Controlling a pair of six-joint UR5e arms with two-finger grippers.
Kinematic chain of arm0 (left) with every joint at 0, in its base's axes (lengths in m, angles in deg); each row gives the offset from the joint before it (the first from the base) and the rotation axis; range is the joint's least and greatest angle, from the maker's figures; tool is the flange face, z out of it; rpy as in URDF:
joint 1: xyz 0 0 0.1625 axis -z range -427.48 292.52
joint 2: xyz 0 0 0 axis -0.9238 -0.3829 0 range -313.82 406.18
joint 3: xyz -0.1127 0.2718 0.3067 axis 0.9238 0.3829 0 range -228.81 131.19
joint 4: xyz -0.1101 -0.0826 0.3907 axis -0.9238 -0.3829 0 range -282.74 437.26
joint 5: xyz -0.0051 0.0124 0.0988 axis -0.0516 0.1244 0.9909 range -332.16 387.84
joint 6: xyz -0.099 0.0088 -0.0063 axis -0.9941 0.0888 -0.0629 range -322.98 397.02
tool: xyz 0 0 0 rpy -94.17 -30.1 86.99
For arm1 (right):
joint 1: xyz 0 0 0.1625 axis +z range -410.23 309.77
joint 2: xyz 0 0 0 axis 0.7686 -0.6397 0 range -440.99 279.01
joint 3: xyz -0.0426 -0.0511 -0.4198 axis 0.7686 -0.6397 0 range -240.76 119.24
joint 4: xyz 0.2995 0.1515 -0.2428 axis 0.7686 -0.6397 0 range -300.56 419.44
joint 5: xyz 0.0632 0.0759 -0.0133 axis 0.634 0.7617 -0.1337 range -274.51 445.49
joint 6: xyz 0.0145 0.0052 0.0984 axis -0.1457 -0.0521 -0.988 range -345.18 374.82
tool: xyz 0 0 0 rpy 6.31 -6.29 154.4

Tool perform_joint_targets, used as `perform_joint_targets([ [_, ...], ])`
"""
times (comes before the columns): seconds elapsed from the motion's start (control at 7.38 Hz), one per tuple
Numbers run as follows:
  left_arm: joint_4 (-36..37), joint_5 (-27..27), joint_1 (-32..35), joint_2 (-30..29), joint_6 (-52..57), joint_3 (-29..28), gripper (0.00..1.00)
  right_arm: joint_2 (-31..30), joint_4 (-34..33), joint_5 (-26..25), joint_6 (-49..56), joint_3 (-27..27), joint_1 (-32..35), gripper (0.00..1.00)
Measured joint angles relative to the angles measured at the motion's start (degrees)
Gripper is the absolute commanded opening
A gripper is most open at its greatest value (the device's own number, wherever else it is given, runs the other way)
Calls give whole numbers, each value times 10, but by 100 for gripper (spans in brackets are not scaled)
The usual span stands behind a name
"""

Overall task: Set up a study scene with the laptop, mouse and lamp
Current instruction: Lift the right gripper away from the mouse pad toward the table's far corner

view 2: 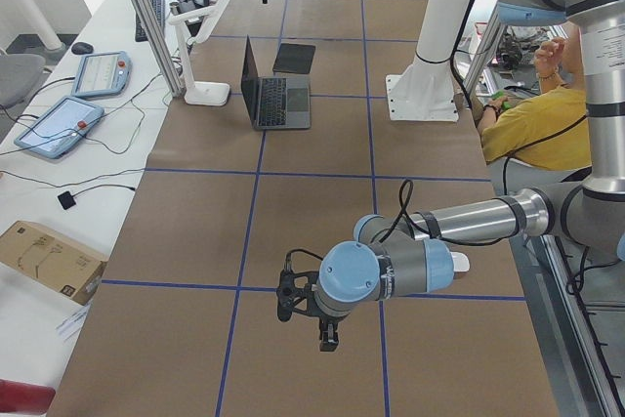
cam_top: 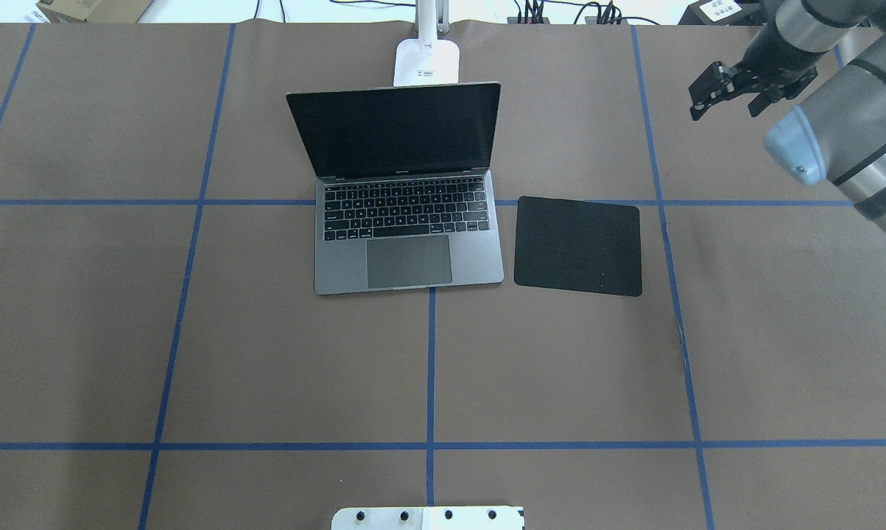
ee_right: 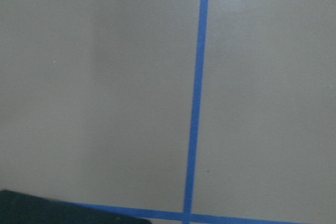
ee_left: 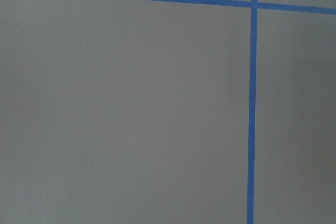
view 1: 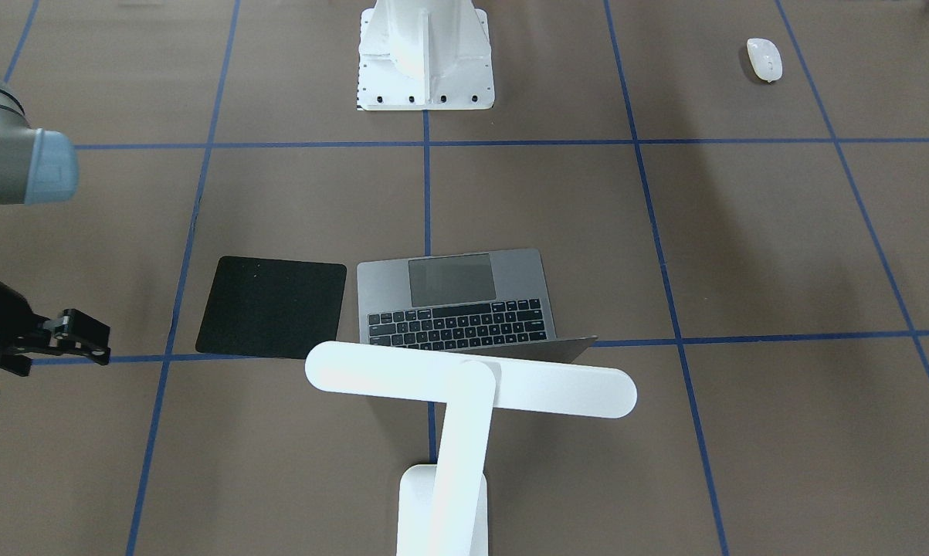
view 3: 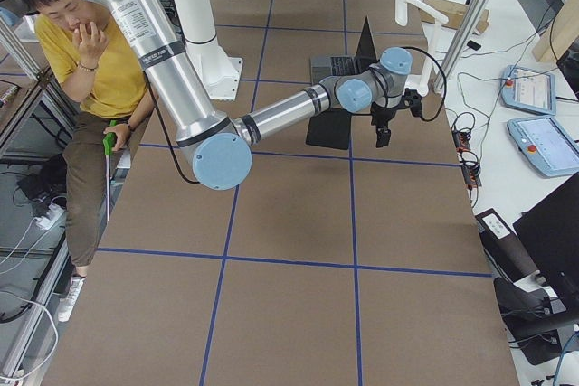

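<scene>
On the right arm the jaws stand apart, grasping nothing, above bare tabletop past the far right corner of the mouse pad. On the left arm I cannot tell whether the jaws are parted or clenched; they hang over bare tabletop near its left end. The laptop sits open mid-tabletop, with the mouse pad just beside it on the right. The lamp stands behind the screen. The mouse lies well apart, near the robot's left.
</scene>
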Motion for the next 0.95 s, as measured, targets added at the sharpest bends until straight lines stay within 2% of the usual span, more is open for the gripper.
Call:
perform_joint_targets([
  [0.14, -3, 1, -1, -2, -1, 19, 100, -22, -37, 1, 36, 34, 19, 99],
  [0.41, -10, 2, -4, -5, 3, 43, 100, -35, -92, 4, 50, 62, 47, 99],
  [0.81, -22, -11, -5, 2, 2, 55, 100, -43, -106, 4, 46, 63, 60, 99],
  [0.95, -27, -47, -5, 10, 2, 56, 100, -44, -105, 4, 27, 63, 60, 99],
])
